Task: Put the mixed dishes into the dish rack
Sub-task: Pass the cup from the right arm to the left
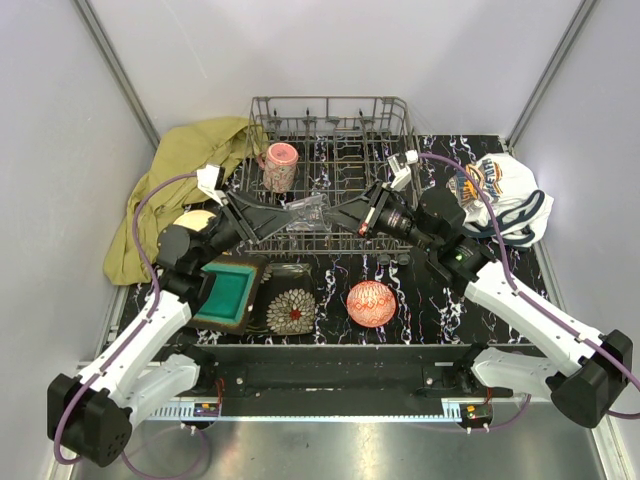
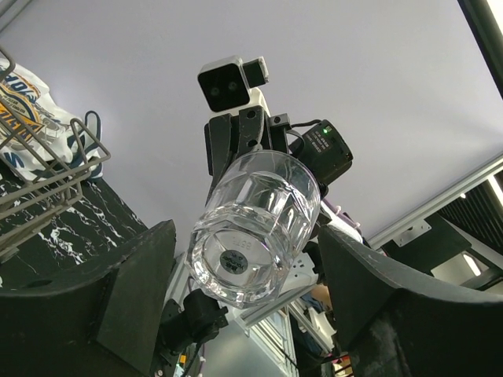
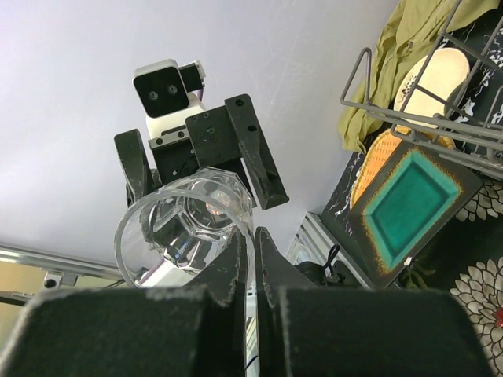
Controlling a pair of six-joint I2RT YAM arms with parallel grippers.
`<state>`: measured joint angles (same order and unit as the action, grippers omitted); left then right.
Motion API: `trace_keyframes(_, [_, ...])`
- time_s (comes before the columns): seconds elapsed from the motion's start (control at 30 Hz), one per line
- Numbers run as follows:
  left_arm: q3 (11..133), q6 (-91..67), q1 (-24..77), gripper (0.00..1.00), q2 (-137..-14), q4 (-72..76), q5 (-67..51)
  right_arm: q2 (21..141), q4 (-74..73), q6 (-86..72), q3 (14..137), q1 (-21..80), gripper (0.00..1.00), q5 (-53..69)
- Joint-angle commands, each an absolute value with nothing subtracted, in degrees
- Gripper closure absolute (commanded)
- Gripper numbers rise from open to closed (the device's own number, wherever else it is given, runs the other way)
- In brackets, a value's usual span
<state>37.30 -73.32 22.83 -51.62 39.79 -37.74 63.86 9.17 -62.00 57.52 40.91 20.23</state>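
Note:
The clear glass (image 1: pixel 307 213) hangs on its side above the front edge of the dish rack (image 1: pixel 330 130). My right gripper (image 1: pixel 338 214) is shut on its rim, one finger inside, as the right wrist view (image 3: pixel 253 243) shows. My left gripper (image 1: pixel 276 216) is open, its fingers wide on either side of the glass base (image 2: pixel 255 228), not touching it. A pink cup (image 1: pixel 279 166) stands in the rack. The teal square plate (image 1: pixel 228 290), a dark floral plate (image 1: pixel 291 311) and the red bowl (image 1: pixel 370 303) lie on the table in front. The cream plate (image 3: pixel 432 75) and orange plate (image 3: pixel 376 157) lie at the left.
The olive-yellow cloth (image 1: pixel 190 160) lies left of the rack and the white printed cloth (image 1: pixel 500 195) lies right of it. The rack's raised wire sides and upright tines stand just behind the glass. Grey walls close in the table.

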Motion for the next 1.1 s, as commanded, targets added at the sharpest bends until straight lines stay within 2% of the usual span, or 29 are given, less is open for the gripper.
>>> trace_keyframes(0.0, [38.3, -72.2, 23.6, 0.27, -51.4, 42.2, -37.4, 63.2, 12.9, -62.5, 57.7, 40.3, 1.00, 20.6])
trace_keyframes(0.4, [38.2, -72.0, 24.9, 0.44, -51.9, 42.4, -37.1, 62.4, 14.0, -63.0, 55.8, 39.5, 1.00, 20.0])
trace_keyframes(0.53, [38.3, -72.2, 25.1, 0.55, -52.0, 42.7, -36.9, 62.2, 14.1, -63.3, 55.5, 39.2, 0.99, 20.1])
trace_keyframes(0.63, [38.4, -72.3, 25.3, 0.63, -52.4, 43.0, -36.7, 62.2, 14.1, -63.3, 55.3, 39.1, 0.93, 20.3])
trace_keyframes(0.7, [38.5, -72.5, 25.5, 0.73, -52.6, 43.2, -36.8, 62.1, 14.1, -63.3, 55.2, 39.0, 0.93, 20.3])
trace_keyframes(0.83, [38.9, -73.1, 25.6, 0.91, -52.6, 43.7, -36.9, 62.1, 14.1, -63.3, 55.0, 38.8, 0.80, 20.2])
trace_keyframes(0.87, [39.1, -73.2, 25.5, 1.00, -52.7, 43.8, -37.0, 62.1, 14.1, -63.3, 54.9, 38.8, 0.79, 20.2])
trace_keyframes(0.93, [39.6, -73.5, 25.6, 1.00, -52.6, 44.1, -37.0, 62.1, 14.1, -63.3, 54.8, 38.8, 0.75, 20.2])
trace_keyframes(1.07, [40.8, -73.7, 25.5, 1.00, -52.8, 44.4, -37.2, 62.2, 14.1, -63.1, 54.8, 38.8, 0.58, 20.2])
